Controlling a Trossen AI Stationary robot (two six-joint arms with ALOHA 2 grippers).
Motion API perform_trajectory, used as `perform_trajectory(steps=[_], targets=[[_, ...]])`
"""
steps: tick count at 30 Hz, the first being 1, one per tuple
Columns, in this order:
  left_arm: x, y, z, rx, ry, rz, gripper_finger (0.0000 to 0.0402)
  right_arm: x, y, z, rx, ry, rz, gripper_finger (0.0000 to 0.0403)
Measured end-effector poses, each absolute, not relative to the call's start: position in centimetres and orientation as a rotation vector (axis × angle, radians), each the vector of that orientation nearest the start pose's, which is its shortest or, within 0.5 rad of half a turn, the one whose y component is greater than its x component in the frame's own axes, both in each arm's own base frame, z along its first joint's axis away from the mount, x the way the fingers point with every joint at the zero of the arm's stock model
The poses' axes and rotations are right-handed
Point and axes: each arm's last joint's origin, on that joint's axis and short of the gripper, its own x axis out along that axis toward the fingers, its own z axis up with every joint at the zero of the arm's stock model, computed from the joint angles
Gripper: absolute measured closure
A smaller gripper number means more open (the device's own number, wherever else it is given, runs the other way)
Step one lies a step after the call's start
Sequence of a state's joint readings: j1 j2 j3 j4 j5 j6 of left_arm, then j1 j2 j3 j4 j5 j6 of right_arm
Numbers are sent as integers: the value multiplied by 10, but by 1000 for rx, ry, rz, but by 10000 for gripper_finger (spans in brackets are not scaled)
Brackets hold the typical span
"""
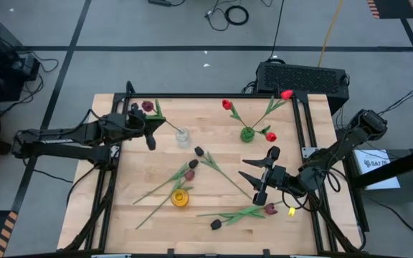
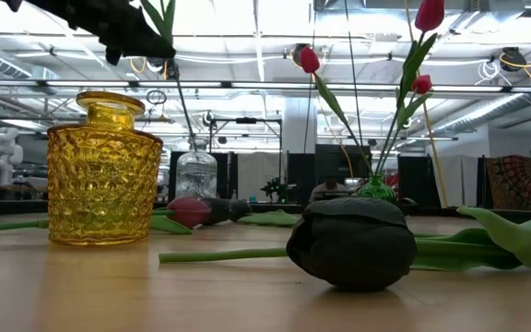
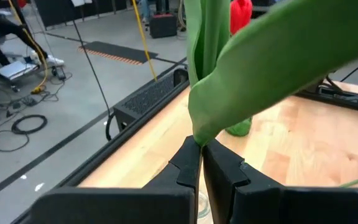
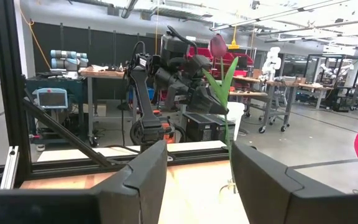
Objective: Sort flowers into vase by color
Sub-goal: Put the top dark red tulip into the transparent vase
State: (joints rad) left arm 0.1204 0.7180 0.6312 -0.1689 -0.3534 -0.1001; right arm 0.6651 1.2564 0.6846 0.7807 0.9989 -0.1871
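My left gripper (image 1: 154, 125) is raised over the table's far left part and is shut on a maroon tulip (image 1: 148, 106). That tulip's stem slants down to the mouth of the clear glass vase (image 1: 183, 136). My right gripper (image 1: 244, 169) hovers open at the right-centre, touching nothing; its wrist view looks at the held tulip (image 4: 218, 45). The green vase (image 1: 247, 133) holds three red tulips (image 1: 226, 104). Several dark and maroon tulips (image 1: 198, 151) lie flat around the yellow vase (image 1: 180, 198). A near-black head (image 2: 353, 242) lies closest to the low camera. My left gripper pinches the maroon tulip between its two fingers (image 3: 188, 163), at the stem where a broad green leaf (image 3: 199, 138) folds around it, below the head. The fingers come level from the table's left, across the stem. The tulip is off the table, tilted, its lower end at the clear vase.
Black frame rails (image 1: 303, 122) run along the table's far and right edges. Loose tulips with long stems (image 1: 224, 175) cross the table's middle, and two more (image 1: 242, 213) lie near the front right. The yellow vase (image 2: 104, 175) stands front-centre.
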Motion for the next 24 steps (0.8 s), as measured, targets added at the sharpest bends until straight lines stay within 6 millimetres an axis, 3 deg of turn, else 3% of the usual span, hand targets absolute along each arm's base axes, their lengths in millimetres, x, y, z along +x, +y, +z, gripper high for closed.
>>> perform_trajectory(steps=[12, 24], targets=[[177, 33, 278, -99, 304, 542, 381, 218, 140, 290, -30, -110, -344, 232], [184, 34, 270, -95, 354, 572, 323, 218, 140, 290, -30, -110, -344, 232]])
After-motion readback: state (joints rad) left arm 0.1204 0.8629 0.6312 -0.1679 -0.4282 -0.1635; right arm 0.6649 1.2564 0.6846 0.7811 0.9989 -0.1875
